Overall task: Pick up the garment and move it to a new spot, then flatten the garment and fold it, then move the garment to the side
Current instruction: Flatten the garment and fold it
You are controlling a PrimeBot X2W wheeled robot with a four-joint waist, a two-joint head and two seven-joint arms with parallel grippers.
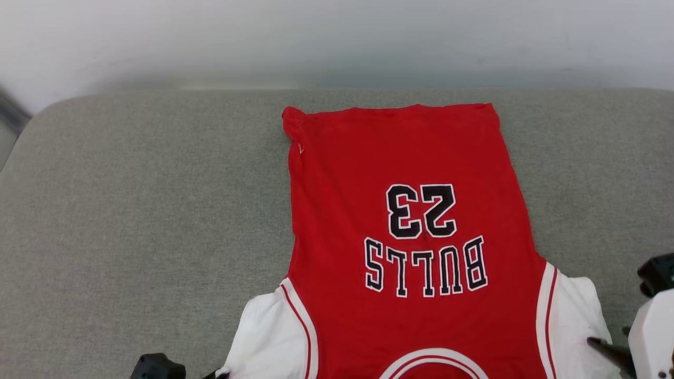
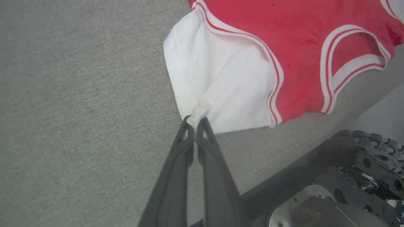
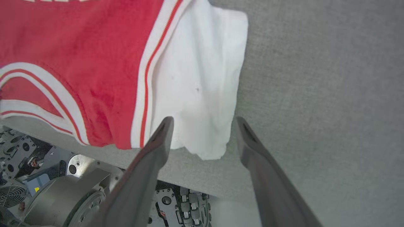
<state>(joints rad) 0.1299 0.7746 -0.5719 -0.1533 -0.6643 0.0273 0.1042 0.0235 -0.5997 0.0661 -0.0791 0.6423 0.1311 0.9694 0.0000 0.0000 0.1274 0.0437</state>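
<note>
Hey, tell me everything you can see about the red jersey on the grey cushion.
The garment is a soft red cloth jersey with white sleeves, white-and-red striped trim and black, white-outlined BULLS and 23. It lies front up, mostly flat on the grey cushion, collar nearest the robot, hem farthest, one hem corner bunched. The left gripper is shut on one sleeve's edge; the right gripper stands open around the other sleeve's corner, not pinching it.

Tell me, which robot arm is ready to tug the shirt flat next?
Left, probably. The left gripper is pinched shut on the garment at a white sleeve corner. The right gripper is open, its fingers straddling the other sleeve's edge without gripping it.
</note>
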